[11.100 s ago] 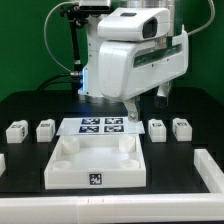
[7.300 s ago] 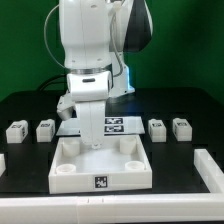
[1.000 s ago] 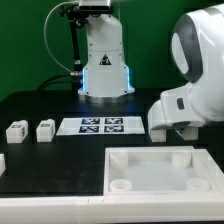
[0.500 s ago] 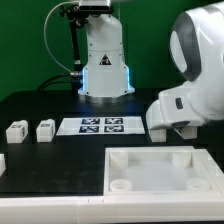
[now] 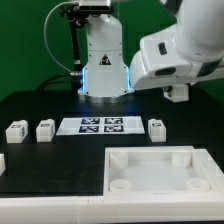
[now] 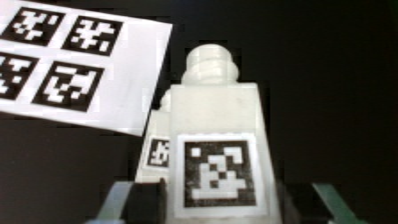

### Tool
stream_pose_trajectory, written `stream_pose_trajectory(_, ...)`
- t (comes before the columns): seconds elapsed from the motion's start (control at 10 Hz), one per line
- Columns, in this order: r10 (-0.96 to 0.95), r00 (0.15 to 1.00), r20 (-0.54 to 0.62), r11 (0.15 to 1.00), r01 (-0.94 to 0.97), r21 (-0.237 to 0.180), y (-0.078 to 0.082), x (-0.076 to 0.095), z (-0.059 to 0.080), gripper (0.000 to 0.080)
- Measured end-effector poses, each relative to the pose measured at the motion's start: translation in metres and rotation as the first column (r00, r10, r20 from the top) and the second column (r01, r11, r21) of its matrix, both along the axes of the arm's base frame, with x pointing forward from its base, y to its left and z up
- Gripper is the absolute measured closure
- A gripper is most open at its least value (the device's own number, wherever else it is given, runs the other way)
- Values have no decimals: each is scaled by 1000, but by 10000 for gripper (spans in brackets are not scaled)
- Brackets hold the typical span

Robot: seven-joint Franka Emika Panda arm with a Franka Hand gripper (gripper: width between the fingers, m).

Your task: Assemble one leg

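Note:
In the wrist view a white leg point(image 6: 210, 110) with a black-and-white tag on its face fills the space between my fingers point(image 6: 135, 200). My gripper point(image 6: 228, 202) is shut on it. In the exterior view the gripper point(image 5: 178, 95) is raised above the table at the right, and the held leg is hard to make out there. A second leg point(image 5: 156, 127) sits on the table right of the marker board point(image 5: 100, 125). Two more legs point(image 5: 14, 130) point(image 5: 44, 129) stand at the left. The large white tray-like piece point(image 5: 118, 160) lies at the front right.
The robot base point(image 5: 104, 60) stands at the back centre. The marker board also shows in the wrist view point(image 6: 71, 60), beyond the held leg. A white edge point(image 5: 60, 212) runs along the table's front.
The arm has risen from low over the right-hand legs to well above the table. Only one of the two right-hand legs is left on the table.

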State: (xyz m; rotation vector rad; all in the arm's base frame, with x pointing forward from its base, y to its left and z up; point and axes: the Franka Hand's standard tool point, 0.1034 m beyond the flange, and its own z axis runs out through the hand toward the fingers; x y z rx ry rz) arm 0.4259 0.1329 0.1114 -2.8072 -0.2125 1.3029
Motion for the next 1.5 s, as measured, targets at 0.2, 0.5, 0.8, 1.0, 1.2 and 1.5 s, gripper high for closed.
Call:
stream_pose_trajectory(0.2, -20, 985, 169, 1000, 18, 17, 2, 15, -6, 507)
stream_pose_trajectory(0.5, -4, 852, 524, 994, -55, 97, -12, 103, 36, 507)
stream_pose_trajectory(0.8, -32, 636, 771, 992, -73, 102, -12, 128, 43, 507)
stream_pose_trajectory(1.0, -69, 453, 889, 990, -78, 116, -14, 136, 44, 507)
stream_pose_trajectory(1.2, -32, 274, 961, 984, -159, 78, -33, 179, 57, 506)
stream_pose_trajectory(1.5, -63, 117, 991, 984, -157, 82, -29, 199, 41, 506)
